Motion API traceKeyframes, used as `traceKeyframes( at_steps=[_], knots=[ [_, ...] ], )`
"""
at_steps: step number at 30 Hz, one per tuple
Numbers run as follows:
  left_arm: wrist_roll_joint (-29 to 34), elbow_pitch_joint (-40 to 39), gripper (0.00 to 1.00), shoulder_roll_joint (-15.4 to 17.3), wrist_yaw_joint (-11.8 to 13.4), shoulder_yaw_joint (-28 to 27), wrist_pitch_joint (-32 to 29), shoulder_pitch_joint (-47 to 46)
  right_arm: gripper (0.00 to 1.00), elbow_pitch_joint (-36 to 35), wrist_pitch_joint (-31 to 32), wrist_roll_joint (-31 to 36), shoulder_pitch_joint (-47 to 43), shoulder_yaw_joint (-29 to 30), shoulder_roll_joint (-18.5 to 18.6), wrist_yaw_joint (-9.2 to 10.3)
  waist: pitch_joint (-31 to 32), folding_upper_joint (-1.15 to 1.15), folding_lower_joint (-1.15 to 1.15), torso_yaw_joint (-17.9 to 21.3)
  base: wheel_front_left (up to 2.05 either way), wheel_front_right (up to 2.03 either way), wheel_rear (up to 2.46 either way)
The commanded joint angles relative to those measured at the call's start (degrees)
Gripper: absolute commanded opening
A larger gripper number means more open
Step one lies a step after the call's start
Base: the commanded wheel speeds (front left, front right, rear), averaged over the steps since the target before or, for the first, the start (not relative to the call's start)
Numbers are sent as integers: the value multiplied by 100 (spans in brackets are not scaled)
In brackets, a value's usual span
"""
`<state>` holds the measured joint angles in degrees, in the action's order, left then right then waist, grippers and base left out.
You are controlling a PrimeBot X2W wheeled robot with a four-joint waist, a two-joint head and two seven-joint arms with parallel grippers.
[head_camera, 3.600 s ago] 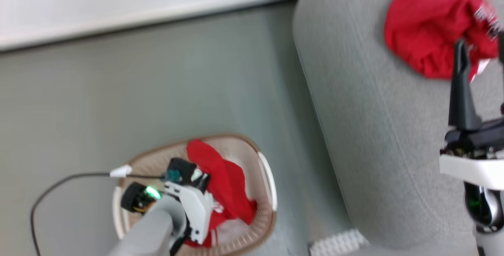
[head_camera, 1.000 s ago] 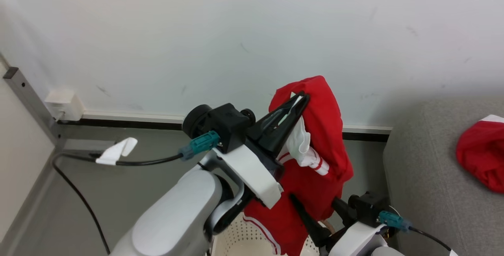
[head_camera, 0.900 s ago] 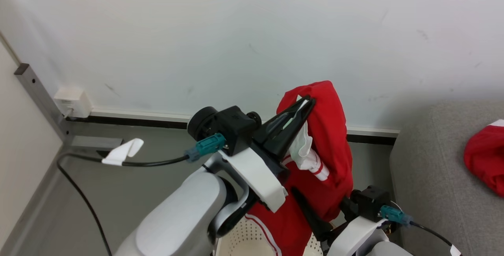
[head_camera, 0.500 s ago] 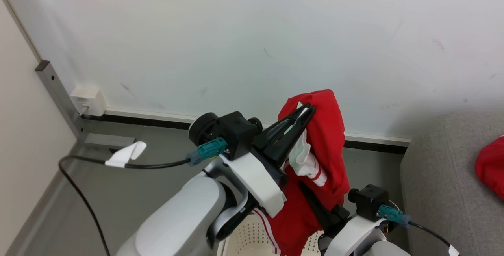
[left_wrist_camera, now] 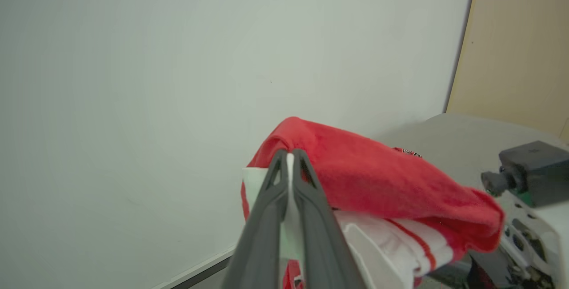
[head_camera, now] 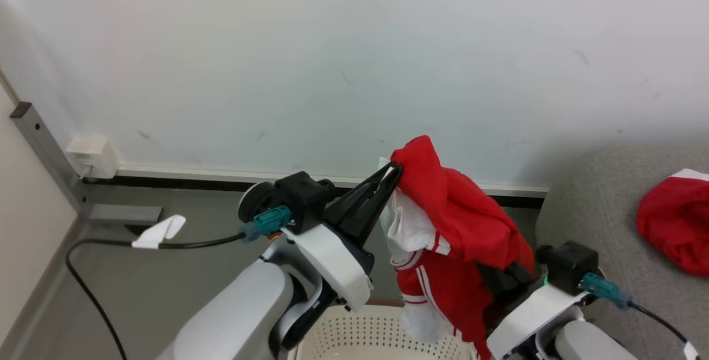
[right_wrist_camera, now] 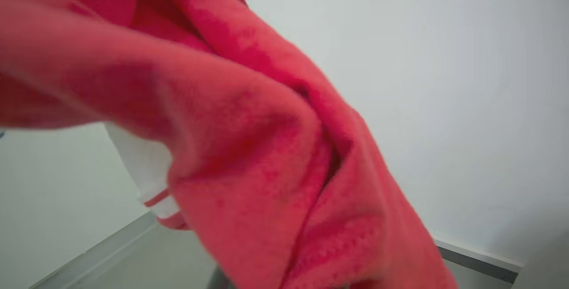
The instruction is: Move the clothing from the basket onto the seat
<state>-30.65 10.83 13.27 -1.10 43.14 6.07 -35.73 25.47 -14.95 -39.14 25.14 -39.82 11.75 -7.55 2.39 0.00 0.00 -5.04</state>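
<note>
Left gripper clamped on red garment above basket; right gripper closed on its lower fold, fingertips hidden.

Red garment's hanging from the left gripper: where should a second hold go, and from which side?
Probably the lower right end of the red garment, coming from below on the robot's right. The left gripper pins its top edge, so the cloth slopes down toward the right gripper, which looks shut on that end.
</note>
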Motion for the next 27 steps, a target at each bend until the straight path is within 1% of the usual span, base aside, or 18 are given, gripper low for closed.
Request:
traceKeyframes(
  at_steps=[1,2,3,6,9,10,11,12,13,19,27],
  knots=[
    [-92,34,0,68,20,-11,39,120,0,-107,-16,92,-76,230,87,13,6,0,0,155,0,0,0],
    [-118,33,0,87,21,-13,45,154,0,-156,-16,150,-83,371,104,13,1,0,0,210,0,0,0],
    [-118,33,0,87,21,-13,45,154,0,-156,-16,150,-83,371,104,13,1,0,0,210,0,0,0],
    [-146,18,0,128,21,-9,65,264,0,-341,-15,290,-157,811,154,13,-39,0,0,376,0,0,0],
    [-170,-10,0,56,-46,99,90,355,0,-441,-15,385,-207,1133,289,13,-97,0,0,537,0,0,0],
    [-195,-26,3,-6,-72,124,134,381,0,-473,-15,423,-197,1218,314,13,-116,0,0,594,0,0,0],
    [-210,-29,41,-54,-81,155,160,410,0,-512,-16,458,-180,1291,351,13,-134,0,0,661,0,0,0],
    [-205,-19,91,-83,-97,200,169,433,0,-543,-15,497,-167,1366,394,13,-153,0,0,731,0,0,0],
    [-193,-3,100,-104,-115,247,192,455,0,-576,-15,523,-149,1432,431,13,-171,0,0,805,0,0,0],
    [-61,111,100,-243,-175,490,246,471,0,-807,-15,645,-61,1803,626,13,-289,0,0,1336,0,0,0],
    [98,246,100,-281,-132,614,415,339,0,-1110,-15,788,-105,2235,843,13,-508,0,0,2121,0,0,0]
  ],
)
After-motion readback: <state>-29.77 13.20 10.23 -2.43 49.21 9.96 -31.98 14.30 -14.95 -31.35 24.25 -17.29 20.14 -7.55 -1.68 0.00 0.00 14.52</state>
